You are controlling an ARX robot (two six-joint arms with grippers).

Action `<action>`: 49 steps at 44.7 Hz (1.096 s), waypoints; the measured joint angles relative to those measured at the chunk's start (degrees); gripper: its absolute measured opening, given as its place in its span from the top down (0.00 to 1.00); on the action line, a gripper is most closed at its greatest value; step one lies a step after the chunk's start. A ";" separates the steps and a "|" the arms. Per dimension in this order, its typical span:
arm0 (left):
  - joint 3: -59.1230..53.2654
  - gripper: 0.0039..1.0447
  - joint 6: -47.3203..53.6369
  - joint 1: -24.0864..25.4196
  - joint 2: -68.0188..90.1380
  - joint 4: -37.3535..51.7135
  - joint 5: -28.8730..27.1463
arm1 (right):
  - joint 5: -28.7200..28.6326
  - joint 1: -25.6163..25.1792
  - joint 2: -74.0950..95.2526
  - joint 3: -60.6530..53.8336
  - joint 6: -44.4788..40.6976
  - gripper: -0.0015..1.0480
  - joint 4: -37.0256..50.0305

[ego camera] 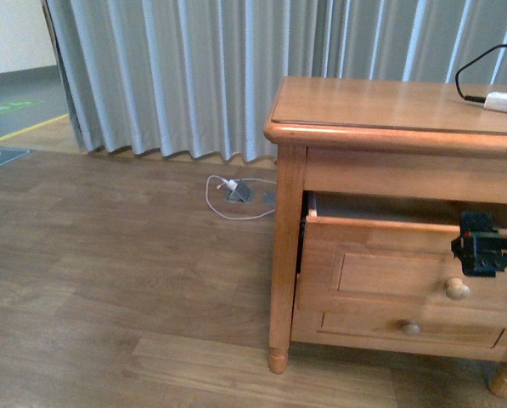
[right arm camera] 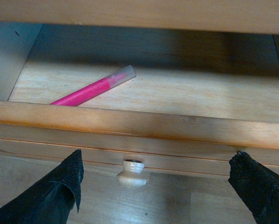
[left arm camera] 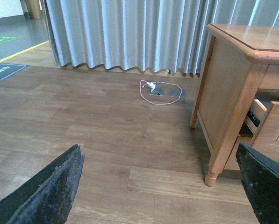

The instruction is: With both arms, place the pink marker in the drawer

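The pink marker [right arm camera: 95,88] lies flat on the floor of the open drawer [right arm camera: 139,123], near its left wall, with its clear cap end pointing inward. My right gripper [right arm camera: 162,186] is open and empty, just in front of the drawer front above its round knob [right arm camera: 133,173]. In the front view the right gripper [ego camera: 484,246] shows as a black block at the pulled-out drawer [ego camera: 380,272]; the marker is hidden there. My left gripper [left arm camera: 160,186] is open and empty over the wooden floor, left of the cabinet [left arm camera: 232,93].
A white charger plug [ego camera: 504,102] with black cable lies on the cabinet top. The shallower drawer [ego camera: 410,326] below is shut. A white cable loop [ego camera: 232,191] and a floor socket lie by the grey curtain [ego camera: 194,76].
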 joint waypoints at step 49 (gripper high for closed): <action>0.00 0.05 0.02 0.00 0.00 0.00 0.00 | 3.13 -1.53 13.40 12.98 0.76 0.08 4.09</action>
